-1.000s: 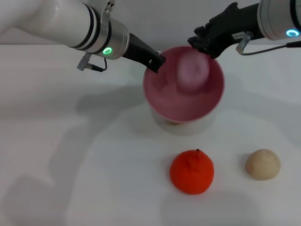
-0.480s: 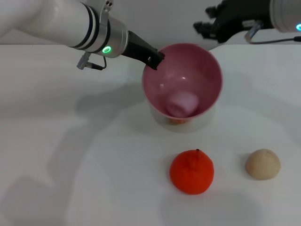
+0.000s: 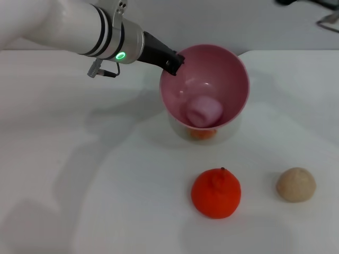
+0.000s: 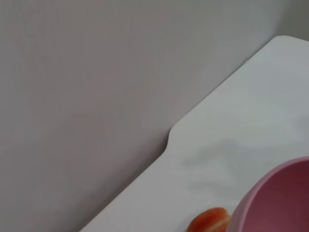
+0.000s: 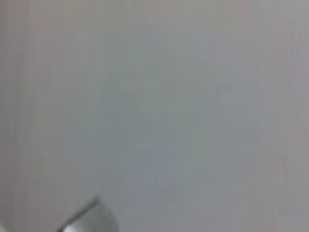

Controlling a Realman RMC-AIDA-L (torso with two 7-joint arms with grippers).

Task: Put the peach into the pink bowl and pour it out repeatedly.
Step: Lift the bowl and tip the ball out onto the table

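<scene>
Our left gripper (image 3: 177,64) is clamped on the far-left rim of the pink bowl (image 3: 233,71), holding it raised above the table (image 3: 79,174). The peach (image 3: 203,110) lies in the bowl's bottom, just right of and below that grip. So we judge the loading done and the pour next: tip the bowl by rolling the wrist, rim held firm. Nearer us, to the gripper's lower right, sit the tangerine (image 3: 215,192) and the bun (image 3: 295,184). Our right gripper is out of view.
</scene>
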